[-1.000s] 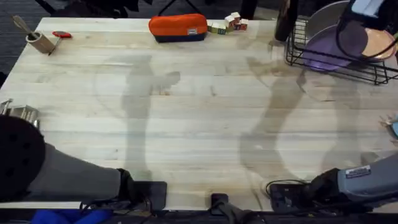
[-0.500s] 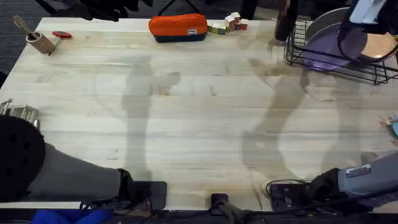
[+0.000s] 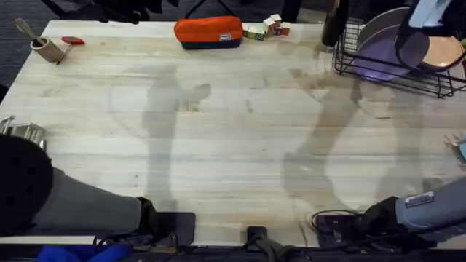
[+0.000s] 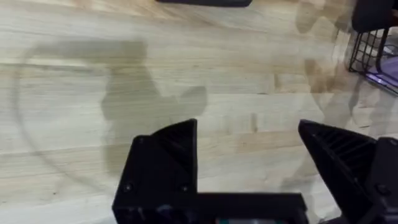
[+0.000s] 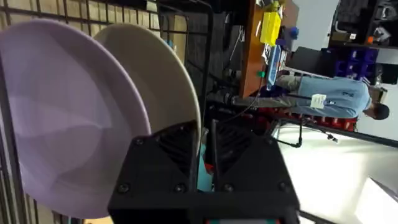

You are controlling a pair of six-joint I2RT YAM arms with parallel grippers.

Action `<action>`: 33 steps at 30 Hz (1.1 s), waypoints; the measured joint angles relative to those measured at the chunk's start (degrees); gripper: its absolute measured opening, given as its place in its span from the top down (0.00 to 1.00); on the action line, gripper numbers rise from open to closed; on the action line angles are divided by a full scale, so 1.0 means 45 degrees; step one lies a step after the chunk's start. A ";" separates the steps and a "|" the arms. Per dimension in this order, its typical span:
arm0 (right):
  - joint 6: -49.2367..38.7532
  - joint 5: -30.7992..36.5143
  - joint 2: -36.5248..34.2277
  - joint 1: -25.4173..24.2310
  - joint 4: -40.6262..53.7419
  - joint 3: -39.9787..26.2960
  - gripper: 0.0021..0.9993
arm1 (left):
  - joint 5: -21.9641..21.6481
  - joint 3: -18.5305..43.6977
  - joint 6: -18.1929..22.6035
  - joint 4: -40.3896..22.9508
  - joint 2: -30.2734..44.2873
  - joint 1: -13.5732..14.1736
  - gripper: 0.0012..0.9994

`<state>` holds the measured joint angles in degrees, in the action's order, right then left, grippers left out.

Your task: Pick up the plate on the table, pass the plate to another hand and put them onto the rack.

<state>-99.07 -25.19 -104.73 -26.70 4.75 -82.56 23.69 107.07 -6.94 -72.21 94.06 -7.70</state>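
The plate (image 5: 158, 81) looks cream-white in the right wrist view and stands on edge in the rack (image 3: 397, 76). It sits beside a larger purple plate (image 5: 62, 118). My right gripper (image 5: 208, 165) is slightly open and opening, with the plate's rim running down between its black fingers. From overhead, the right arm (image 3: 429, 14) hangs over the rack at the table's far right corner. My left gripper (image 4: 249, 168) is open above bare table (image 4: 124, 74), with nothing between its fingers.
The rack also holds the purple plate and a peach plate. An orange pouch (image 3: 208, 31), small blocks (image 3: 266, 28) and a wooden cup (image 3: 47, 48) line the far edge.
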 joint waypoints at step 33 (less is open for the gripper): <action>0.0588 0.0035 0.0590 -0.0194 0.0559 -0.0015 0.76 | -0.0001 0.0000 0.0000 0.0094 0.0000 0.0000 0.00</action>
<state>-96.42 -25.04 -102.07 -27.57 7.27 -82.63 23.68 107.07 -6.94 -71.79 94.06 -7.70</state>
